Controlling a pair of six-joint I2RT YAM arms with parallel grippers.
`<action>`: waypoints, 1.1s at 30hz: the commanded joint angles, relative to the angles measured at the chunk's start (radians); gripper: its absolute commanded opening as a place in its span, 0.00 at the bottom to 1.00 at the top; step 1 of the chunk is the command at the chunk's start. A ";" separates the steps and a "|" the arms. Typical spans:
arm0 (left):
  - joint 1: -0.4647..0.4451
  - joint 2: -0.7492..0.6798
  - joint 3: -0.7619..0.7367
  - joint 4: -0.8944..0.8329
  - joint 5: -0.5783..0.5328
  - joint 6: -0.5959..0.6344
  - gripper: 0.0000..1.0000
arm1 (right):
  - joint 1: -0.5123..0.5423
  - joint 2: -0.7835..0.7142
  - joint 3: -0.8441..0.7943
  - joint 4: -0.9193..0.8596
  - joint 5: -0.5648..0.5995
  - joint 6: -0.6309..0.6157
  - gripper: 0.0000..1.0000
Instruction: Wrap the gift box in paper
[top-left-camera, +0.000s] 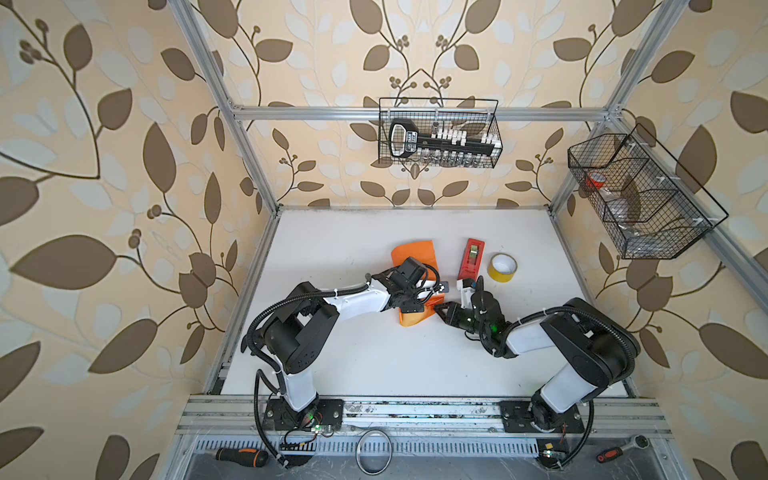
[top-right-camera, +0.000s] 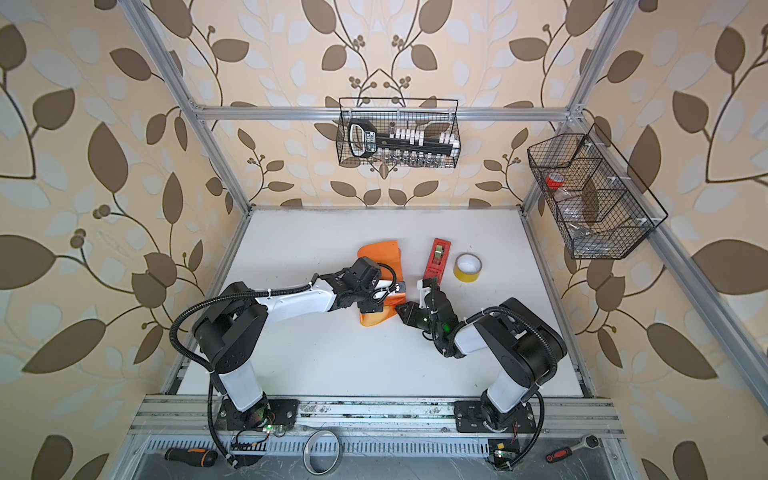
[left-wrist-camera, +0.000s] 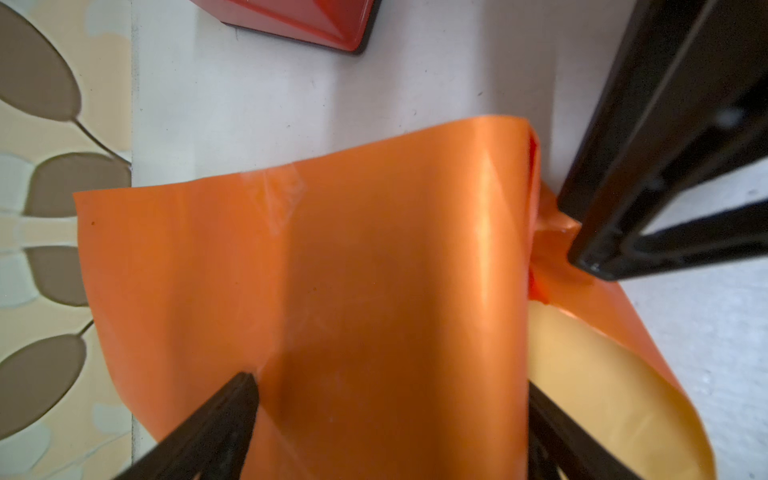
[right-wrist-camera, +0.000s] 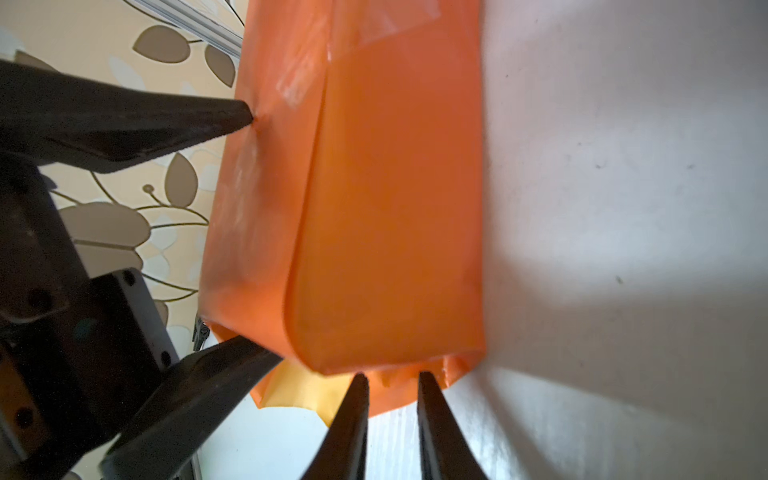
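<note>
The paper (top-left-camera: 414, 254) lies folded into a glossy orange bundle in the middle of the white table (top-left-camera: 374, 357), and its yellow-tan underside shows at the loose near end. My right claw (right-wrist-camera: 392, 376) is at the paper's near right corner. Its jaws are only a narrow slit apart, tips at the crumpled edge, with nothing between them. My left claw (left-wrist-camera: 392, 382) stands over the paper with its jaws spread wide, one tip denting the top. Right of the paper's far end lies the red tape dispenser (top-left-camera: 471, 259), and beyond that the yellow tape roll (top-left-camera: 502, 268).
</note>
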 joint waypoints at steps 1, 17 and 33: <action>-0.015 0.036 0.006 -0.083 0.020 0.046 0.93 | 0.009 0.023 0.036 -0.001 -0.005 0.001 0.20; -0.015 0.043 0.007 -0.082 0.017 0.043 0.93 | 0.049 0.126 0.084 -0.017 0.016 0.000 0.16; -0.015 0.044 0.009 -0.085 0.009 0.043 0.93 | -0.034 0.030 0.053 -0.008 -0.123 0.023 0.17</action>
